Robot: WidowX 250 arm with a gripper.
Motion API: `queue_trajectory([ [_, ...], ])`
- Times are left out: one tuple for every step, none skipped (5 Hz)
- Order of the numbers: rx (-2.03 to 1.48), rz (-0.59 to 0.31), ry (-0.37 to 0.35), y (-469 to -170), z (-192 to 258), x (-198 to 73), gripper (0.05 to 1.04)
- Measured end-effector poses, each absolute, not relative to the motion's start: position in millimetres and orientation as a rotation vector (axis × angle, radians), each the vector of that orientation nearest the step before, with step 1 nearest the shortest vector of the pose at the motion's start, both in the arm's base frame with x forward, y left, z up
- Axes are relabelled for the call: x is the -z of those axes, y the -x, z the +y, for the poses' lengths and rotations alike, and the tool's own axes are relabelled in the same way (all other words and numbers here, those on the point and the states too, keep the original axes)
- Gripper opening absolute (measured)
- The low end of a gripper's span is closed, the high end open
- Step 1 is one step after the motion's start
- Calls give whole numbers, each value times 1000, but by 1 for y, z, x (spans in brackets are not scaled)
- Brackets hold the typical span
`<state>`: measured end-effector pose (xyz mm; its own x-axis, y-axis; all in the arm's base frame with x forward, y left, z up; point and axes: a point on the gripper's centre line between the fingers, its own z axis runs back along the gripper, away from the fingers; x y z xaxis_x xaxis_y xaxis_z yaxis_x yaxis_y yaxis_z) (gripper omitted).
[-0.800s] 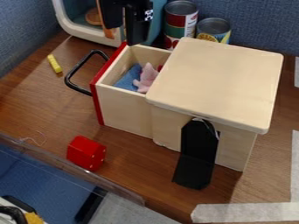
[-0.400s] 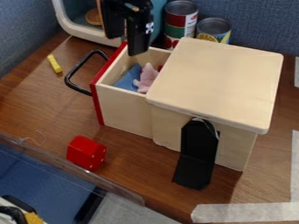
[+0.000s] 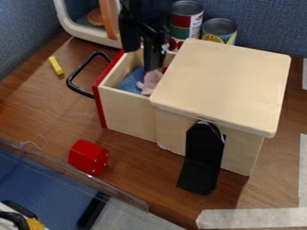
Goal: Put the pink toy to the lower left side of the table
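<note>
The black gripper (image 3: 141,58) hangs from the top edge over the open drawer, its two fingers apart with nothing held between them. One finger is in front of the upper part of the pink toy (image 3: 148,84). That toy lies inside the drawer (image 3: 127,107), against a blue cloth (image 3: 132,80) and close to the wooden box's lid. The wooden table (image 3: 36,108) extends to the left of the drawer.
The drawer's black handle (image 3: 74,85) sticks out leftward. A wooden box (image 3: 225,85), a red block (image 3: 88,157), a yellow stick (image 3: 55,65) and two cans (image 3: 219,30) stand around. A clear barrier (image 3: 78,176) runs along the lower left edge.
The gripper has come down and to the right, from above the drawer's back corner to close over the pink toy. The toy and drawer have stayed put.
</note>
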<state>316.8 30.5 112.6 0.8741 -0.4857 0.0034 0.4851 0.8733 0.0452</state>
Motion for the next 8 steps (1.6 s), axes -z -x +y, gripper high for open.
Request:
queue_trajectory([
  [580,37,-5,-318,28,-93,998],
  [653,44,20,-324,25,-93,998],
  [667,64,38,-326,24,-91,950],
  [662,46,83,-326,20,-91,660],
  [654,23,87,-329,23,-91,349],
  [652,20,109,-327,22,-89,143],
  [649,19,114,-327,22,-90,60],
  [645,18,128,-324,21,-92,50],
])
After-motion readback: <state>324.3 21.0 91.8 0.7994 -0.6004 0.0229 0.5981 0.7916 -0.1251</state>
